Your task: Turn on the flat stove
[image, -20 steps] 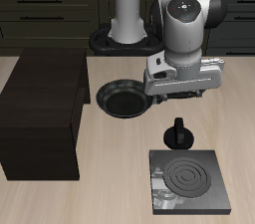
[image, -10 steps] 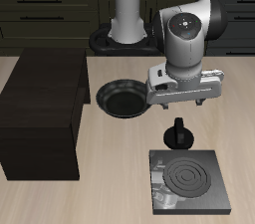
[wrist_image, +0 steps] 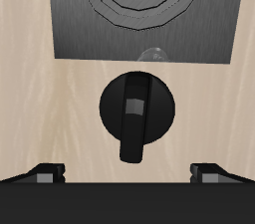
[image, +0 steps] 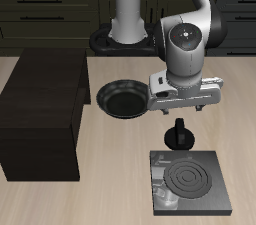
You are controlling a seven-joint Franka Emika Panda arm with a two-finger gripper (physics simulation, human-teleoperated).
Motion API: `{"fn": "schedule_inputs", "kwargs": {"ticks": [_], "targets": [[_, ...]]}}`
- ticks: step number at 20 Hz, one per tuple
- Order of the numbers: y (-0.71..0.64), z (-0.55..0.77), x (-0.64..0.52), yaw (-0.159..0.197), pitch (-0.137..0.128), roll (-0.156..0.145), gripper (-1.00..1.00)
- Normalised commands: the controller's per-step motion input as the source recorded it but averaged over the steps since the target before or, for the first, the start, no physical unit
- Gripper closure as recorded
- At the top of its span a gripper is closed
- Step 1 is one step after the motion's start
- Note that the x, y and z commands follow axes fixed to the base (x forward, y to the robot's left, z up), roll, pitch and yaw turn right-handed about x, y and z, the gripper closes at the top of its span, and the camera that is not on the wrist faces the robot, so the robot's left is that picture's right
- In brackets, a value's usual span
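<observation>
The flat stove (image: 190, 181) is a thin dark-grey square slab with a dark ring coil, lying near the table's front edge. It also shows in the wrist view (wrist_image: 149, 9). A black round knob with a bar grip (image: 179, 134) stands at the stove's back edge. The wrist view shows it from above (wrist_image: 136, 111). My gripper (image: 181, 108) hangs open and empty just above and slightly behind this knob, apart from it. Both fingertips (wrist_image: 45, 172) show spread wide in the wrist view, with the gripper (wrist_image: 127, 173) centred behind the knob.
A round black frying pan (image: 122, 99) lies beside the gripper toward the table's middle. A big dark box-shaped cabinet (image: 42, 114) stands along one side of the table. The robot's base (image: 125, 31) is at the back.
My gripper has moved toward the table's front edge and a little lower, closing in above the knob. The stove, pan and cabinet have not moved.
</observation>
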Motion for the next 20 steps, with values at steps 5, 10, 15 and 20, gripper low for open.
{"fn": "schedule_inputs", "kwargs": {"ticks": [5,10,15,20], "targets": [[0.02,-0.2,-0.03,0.005,0.02,-0.001,-1.0],[0.04,-0.19,-0.02,-0.006,0.035,0.018,-1.0],[0.02,-0.22,-0.03,-0.015,0.03,0.013,-1.0],[0.08,-0.17,-0.03,-0.003,0.024,0.018,-1.0]]}}
